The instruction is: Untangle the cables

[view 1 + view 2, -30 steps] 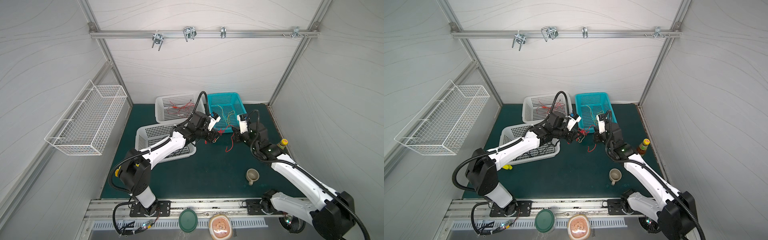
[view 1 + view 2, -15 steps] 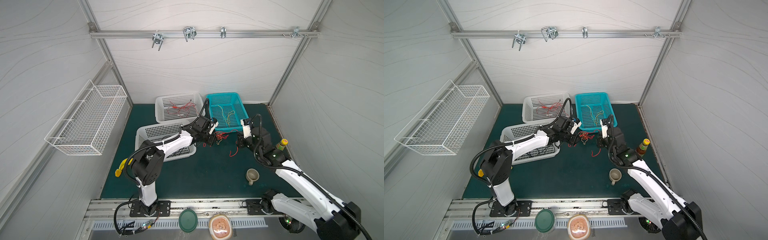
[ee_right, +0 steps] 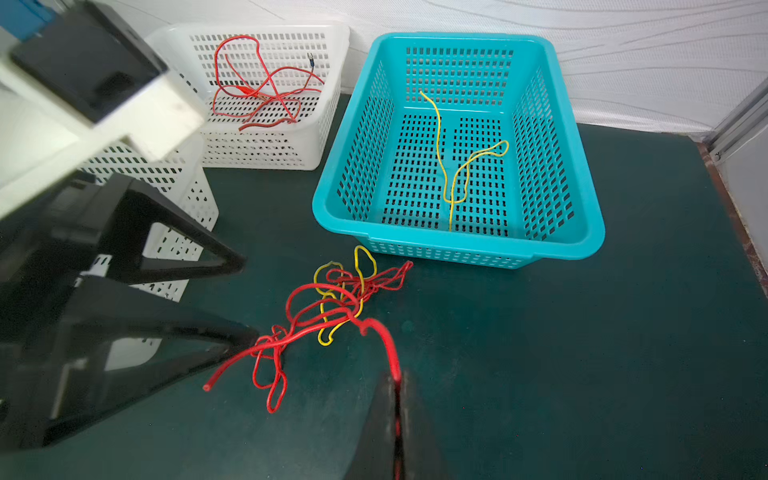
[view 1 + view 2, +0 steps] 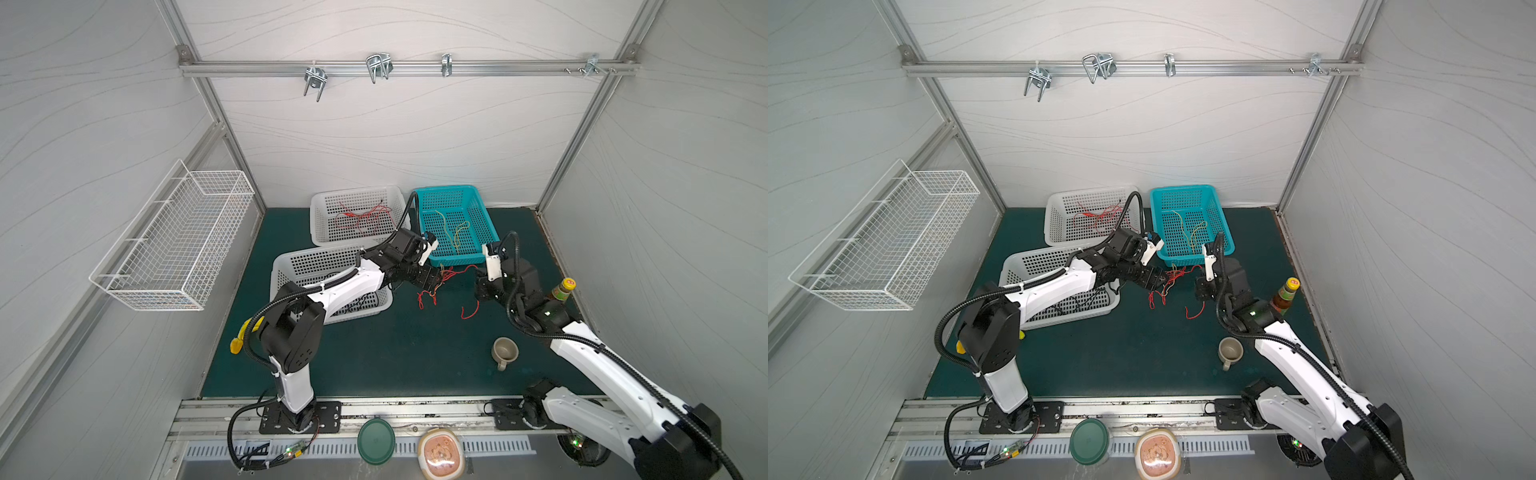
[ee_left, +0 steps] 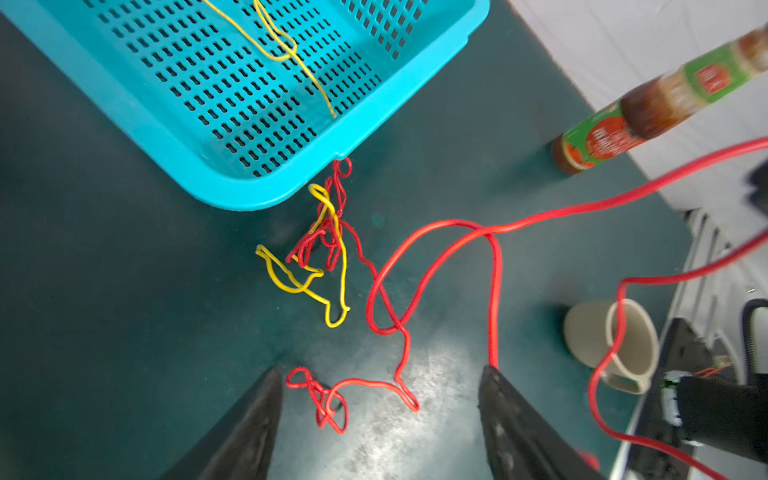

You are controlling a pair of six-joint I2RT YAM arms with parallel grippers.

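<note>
Red and yellow cables (image 3: 332, 299) lie tangled on the mat (image 3: 582, 332) just beside one teal basket (image 3: 457, 255); two white baskets (image 3: 266, 145) stand near. The left gripper (image 5: 380, 372) gapes wide over them; the right gripper (image 3: 397, 376) pinches one red strand (image 3: 384, 340).

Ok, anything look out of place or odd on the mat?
Nothing spilled or damaged. The one mess is the red-and-yellow cable tangle, knotted on the mat beside the teal basket's corner. The right gripper is shut on a red strand running out of it; the left gripper hangs open over it.
</note>
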